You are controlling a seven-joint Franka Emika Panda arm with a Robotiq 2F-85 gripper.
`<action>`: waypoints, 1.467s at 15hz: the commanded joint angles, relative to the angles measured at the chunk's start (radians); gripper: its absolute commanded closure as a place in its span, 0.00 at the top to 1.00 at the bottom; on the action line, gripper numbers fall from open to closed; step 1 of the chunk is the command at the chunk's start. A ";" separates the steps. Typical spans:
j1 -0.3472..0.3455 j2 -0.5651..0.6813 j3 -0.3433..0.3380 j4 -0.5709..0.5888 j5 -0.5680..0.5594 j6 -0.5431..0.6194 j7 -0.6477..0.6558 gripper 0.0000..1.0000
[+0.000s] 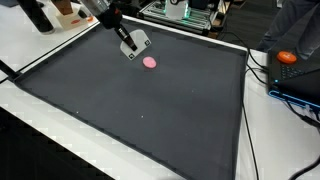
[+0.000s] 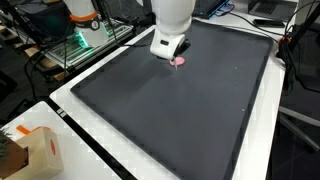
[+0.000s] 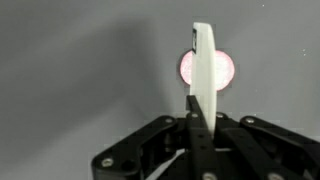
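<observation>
Black linkages of the gripper (image 3: 203, 35) fill the lower wrist view and converge on its black fingers (image 3: 203, 80). The fingers stand nearly closed, with a thin white plate held between them. Behind the plate a pink disc (image 3: 227, 70) lies flat on a dark mat (image 3: 80, 70), its middle hidden by the plate. In both exterior views the gripper is over the far part of the dark mat, with the pink disc (image 1: 150, 62) (image 2: 179, 61) just beside the fingertips. A white table (image 1: 275, 135) borders the dark mat, and a cardboard box (image 2: 35, 150) sits on one corner.
</observation>
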 commanded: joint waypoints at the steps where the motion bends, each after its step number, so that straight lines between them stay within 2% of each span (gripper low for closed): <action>1: -0.024 -0.098 -0.009 -0.151 0.089 0.062 -0.013 0.01; 9: -0.050 -0.183 -0.036 -0.298 0.268 0.122 -0.021 0.01; 14: -0.038 -0.213 -0.045 -0.361 0.317 0.161 -0.023 0.01; 22: -0.014 -0.236 -0.033 -0.426 0.387 0.297 -0.018 0.01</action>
